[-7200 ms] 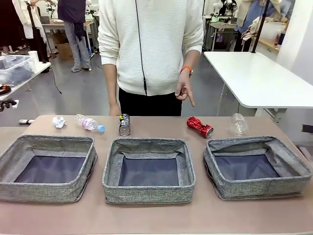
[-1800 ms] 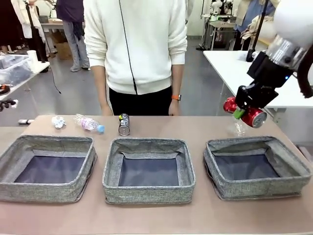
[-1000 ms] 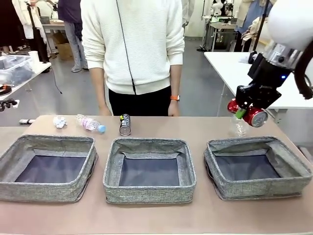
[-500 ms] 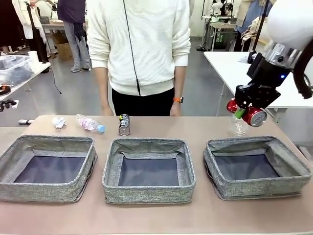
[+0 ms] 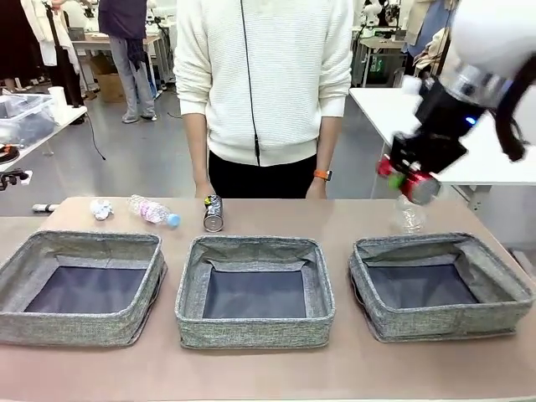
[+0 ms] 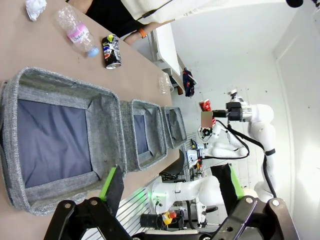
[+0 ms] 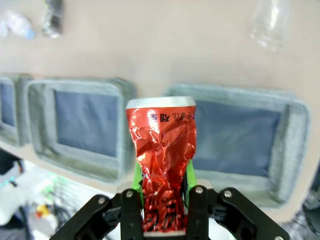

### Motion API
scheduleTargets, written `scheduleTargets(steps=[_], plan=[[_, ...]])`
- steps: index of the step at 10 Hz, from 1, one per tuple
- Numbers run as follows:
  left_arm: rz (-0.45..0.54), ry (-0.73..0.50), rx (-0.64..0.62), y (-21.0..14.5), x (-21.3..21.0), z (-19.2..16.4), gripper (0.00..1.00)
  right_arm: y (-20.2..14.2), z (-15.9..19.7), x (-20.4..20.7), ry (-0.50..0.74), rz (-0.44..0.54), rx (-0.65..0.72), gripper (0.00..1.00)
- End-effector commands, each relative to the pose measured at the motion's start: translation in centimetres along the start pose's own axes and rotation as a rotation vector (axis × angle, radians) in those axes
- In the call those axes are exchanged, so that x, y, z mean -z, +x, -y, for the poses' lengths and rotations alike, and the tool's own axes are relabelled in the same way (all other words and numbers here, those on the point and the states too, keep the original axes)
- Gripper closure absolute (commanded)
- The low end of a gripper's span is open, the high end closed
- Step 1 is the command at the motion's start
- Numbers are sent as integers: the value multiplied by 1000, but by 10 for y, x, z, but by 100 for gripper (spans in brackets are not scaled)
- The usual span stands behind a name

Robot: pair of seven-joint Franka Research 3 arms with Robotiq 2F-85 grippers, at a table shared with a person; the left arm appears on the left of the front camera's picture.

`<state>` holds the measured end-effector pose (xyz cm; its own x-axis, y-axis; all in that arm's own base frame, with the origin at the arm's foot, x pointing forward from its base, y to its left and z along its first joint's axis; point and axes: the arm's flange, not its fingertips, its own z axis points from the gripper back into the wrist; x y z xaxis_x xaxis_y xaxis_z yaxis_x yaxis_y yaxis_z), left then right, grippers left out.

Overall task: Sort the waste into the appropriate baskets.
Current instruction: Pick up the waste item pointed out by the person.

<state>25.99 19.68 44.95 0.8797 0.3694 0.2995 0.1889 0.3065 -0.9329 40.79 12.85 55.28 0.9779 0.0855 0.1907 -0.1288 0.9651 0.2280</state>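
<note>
The left hand (image 6: 171,182) is gaping wide beside the row of three baskets (image 5: 254,328). The right hand (image 7: 163,182) is gripping the dented red can (image 7: 161,136) in the air — above the gap between the middle and right baskets. A person (image 5: 268,84) is standing beyond.

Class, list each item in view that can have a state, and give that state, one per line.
Dented red drink can: held in the air
Right hand: shut on the can
Left hand: open, empty
Three grey woven fabric baskets: empty
Dark printed can: lying on its side
Blue-capped clear plastic bottle: lying, capped
White paper wad: crumpled
</note>
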Motion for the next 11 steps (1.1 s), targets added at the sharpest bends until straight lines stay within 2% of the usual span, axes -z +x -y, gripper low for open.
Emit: scheduleTargets(steps=[1, 3, 5, 7, 9, 11], plan=[[8, -16, 21, 0, 0, 1, 0, 35, -93, -24, -27, 83, 86, 65], [8, -16, 21, 0, 0, 1, 0, 41, -190, -62, -92, -3, 72, 65], [8, -16, 21, 0, 0, 1, 0, 32, -252, -92, -230, -38, 53, 65], [8, -16, 21, 0, 0, 1, 0, 33, -278, -120, -255, -47, 41, 65], [8, -16, 21, 0, 0, 1, 0, 34, -285, -139, -264, 15, 35, 65], [8, -16, 21, 0, 0, 1, 0, 36, -285, -137, -276, 19, 50, 65]])
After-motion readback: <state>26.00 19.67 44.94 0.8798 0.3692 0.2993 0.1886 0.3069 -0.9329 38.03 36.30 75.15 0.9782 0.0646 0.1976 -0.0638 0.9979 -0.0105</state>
